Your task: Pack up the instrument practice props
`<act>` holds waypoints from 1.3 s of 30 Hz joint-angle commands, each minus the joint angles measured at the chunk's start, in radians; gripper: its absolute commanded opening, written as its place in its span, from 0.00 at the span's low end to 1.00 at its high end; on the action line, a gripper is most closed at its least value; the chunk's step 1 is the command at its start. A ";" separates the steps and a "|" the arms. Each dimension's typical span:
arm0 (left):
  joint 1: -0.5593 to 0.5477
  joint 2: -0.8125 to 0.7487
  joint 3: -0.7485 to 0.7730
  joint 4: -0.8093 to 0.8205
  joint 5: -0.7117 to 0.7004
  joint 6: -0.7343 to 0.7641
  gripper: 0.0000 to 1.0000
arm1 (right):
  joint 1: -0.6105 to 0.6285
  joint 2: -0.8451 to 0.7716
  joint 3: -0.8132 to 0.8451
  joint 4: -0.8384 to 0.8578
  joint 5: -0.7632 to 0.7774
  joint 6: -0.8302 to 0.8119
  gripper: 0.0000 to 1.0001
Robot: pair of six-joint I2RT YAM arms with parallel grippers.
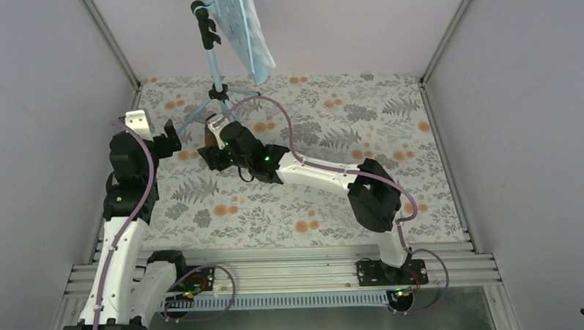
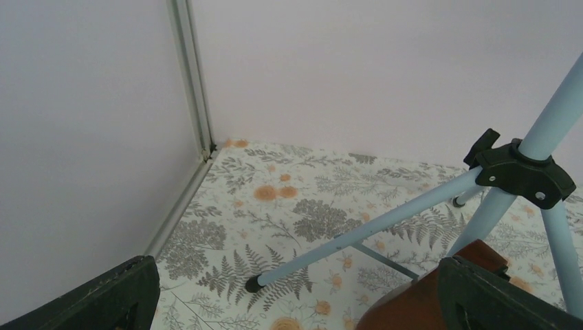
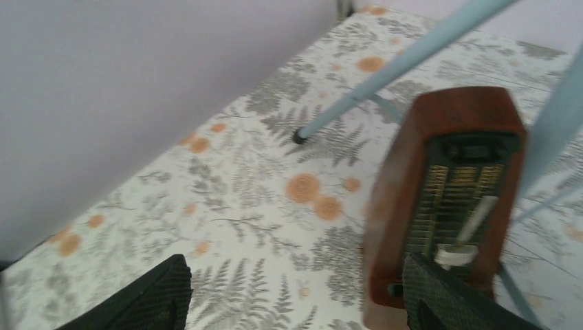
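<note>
Left gripper: released, jaws flung wide with nothing between them. It hovers over the left side of the table, looking toward the far-left corner.
Floral cloth: ferns and orange blooms across the whole tabletop, under everything.
Music stand: light blue and upright at the far left-centre. Its hole-dotted plate sits high against the back wall, and one tripod leg runs down from the black hub to a rubber foot on the cloth.
Metronome: brown wooden pyramid on the cloth at the foot of the stand, among its legs — face open, pendulum showing.
Right gripper: not clenched, jaws well apart with bare cloth between them. The metronome stands right at its right-hand finger, which covers the base corner; contact cannot be told.
Right arm: reaching from the near right diagonally across to the stand's foot.
</note>
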 commanded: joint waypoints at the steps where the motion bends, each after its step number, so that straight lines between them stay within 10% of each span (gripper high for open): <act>1: 0.006 -0.010 -0.013 0.013 -0.019 0.017 1.00 | 0.002 0.023 0.066 -0.025 0.169 -0.025 0.73; 39: -0.005 -0.045 -0.013 -0.013 0.023 -0.001 1.00 | -0.059 0.295 0.375 -0.084 0.190 -0.216 0.58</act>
